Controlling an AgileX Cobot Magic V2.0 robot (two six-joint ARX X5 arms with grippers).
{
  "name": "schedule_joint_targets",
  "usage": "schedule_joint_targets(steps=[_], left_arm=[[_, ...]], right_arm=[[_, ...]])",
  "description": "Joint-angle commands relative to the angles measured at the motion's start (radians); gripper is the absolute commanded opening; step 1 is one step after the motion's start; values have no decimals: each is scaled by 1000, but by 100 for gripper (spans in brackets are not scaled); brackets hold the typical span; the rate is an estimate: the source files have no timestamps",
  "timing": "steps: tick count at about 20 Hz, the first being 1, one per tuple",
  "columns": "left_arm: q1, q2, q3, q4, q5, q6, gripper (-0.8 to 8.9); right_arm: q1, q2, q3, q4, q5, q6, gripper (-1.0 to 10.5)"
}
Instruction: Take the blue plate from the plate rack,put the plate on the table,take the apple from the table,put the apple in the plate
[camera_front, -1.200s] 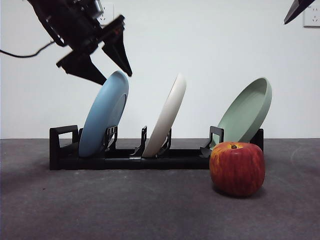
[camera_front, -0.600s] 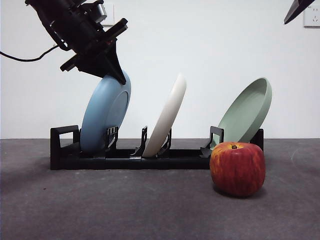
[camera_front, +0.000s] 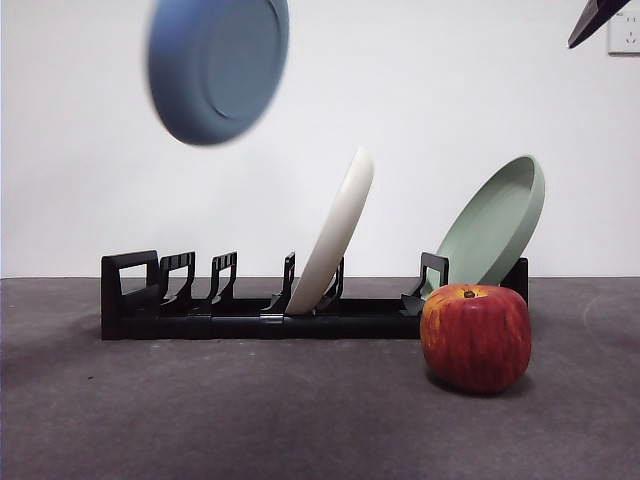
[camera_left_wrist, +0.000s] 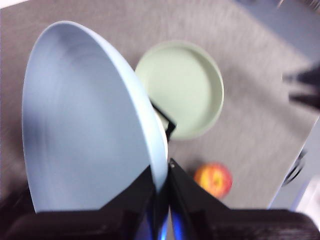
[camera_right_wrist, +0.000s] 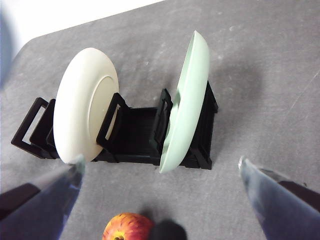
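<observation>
The left gripper (camera_left_wrist: 161, 182) clenches the rim of the blue plate (camera_front: 218, 68), held high above the plate rack (camera_front: 262, 303) and clear of it. Below on the surface (camera_front: 250, 410) sits the apple (camera_front: 475, 336). The right gripper (camera_right_wrist: 160, 200) waits, jaws spread wide.

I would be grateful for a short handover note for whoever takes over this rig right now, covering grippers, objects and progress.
Left gripper: shut on the rim of the round light-blue plate, which is high above the long black plastic plate rack.
Right gripper: open, waiting above the rack, holding nothing.
The cream-white plate and sage-green plate stand in the rack. The red apple sits on the dark grey table, in front of the rack's green-plate end.
Done: blue plate lifted out.
Left: set it on the table, then put the apple in it.
</observation>
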Motion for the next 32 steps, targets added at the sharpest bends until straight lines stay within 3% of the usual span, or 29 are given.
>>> schedule_joint_targets(steps=[1, 4, 9, 14, 17, 18, 20, 22, 25, 30, 32], left_arm=[[-85, -62, 2, -134, -205, 87, -9], [-222, -128, -2, -238, -432, 48, -8], [-498, -188, -66, -238, -695, -102, -8], [-742, -201, -365, -238, -832, -315, -9], [-834, -201, -555, -234, -958, -490, -9], [-845, -201, -613, -199, -973, -512, -9], [-851, -201, -739, -51, -935, -505, -9], [-849, -192, -850, 143, -859, -450, -9], [-837, -167, -958, 372, -840, -377, -9], [-739, -92, -992, 501, -786, -250, -9], [-686, -31, -992, 548, -715, -198, -9]], right_arm=[[2, -1, 1, 7, -1, -3, 535], [2, -1, 1, 6, -1, -3, 535], [2, -1, 1, 7, -1, -3, 535], [2, -1, 1, 6, 0, -3, 535], [2, -1, 1, 7, 0, -3, 535], [2, -1, 1, 7, 0, -3, 535], [2, -1, 1, 6, -1, -3, 535], [2, -1, 1, 6, -1, -3, 535], [2, -1, 1, 6, -1, -3, 535], [2, -1, 1, 6, -1, -3, 535], [2, -1, 1, 6, -1, -3, 535]])
